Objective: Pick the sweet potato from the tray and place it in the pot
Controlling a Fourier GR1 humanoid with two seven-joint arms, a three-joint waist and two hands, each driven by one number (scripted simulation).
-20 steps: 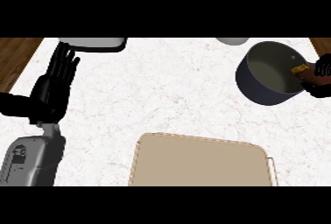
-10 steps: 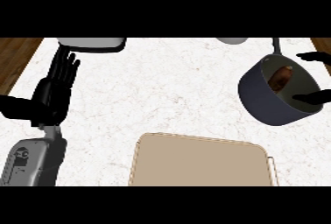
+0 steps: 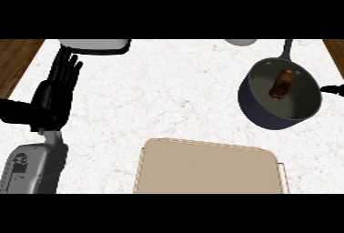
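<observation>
A brown sweet potato (image 3: pixel 281 85) lies inside the dark pot (image 3: pixel 259 113) at the right of the counter, the pot's handle pointing away to the top. The tan tray (image 3: pixel 208 168) sits at the bottom middle with nothing on it. My left hand (image 3: pixel 56 92) rests open at the left, fingers straight and pointing up. Only a black tip of my right hand (image 3: pixel 334 89) shows at the right edge, just right of the pot and apart from the sweet potato.
A grey and white object (image 3: pixel 95 44) stands at the back left. A small pale round object (image 3: pixel 240 42) sits at the top edge. Wooden floor (image 3: pixel 17 59) shows beyond the counter's left and right edges.
The sweet potato has gone from my right hand into the pot. The right hand has let go and drawn back to the right, almost out of view. The left hand has stayed still.
</observation>
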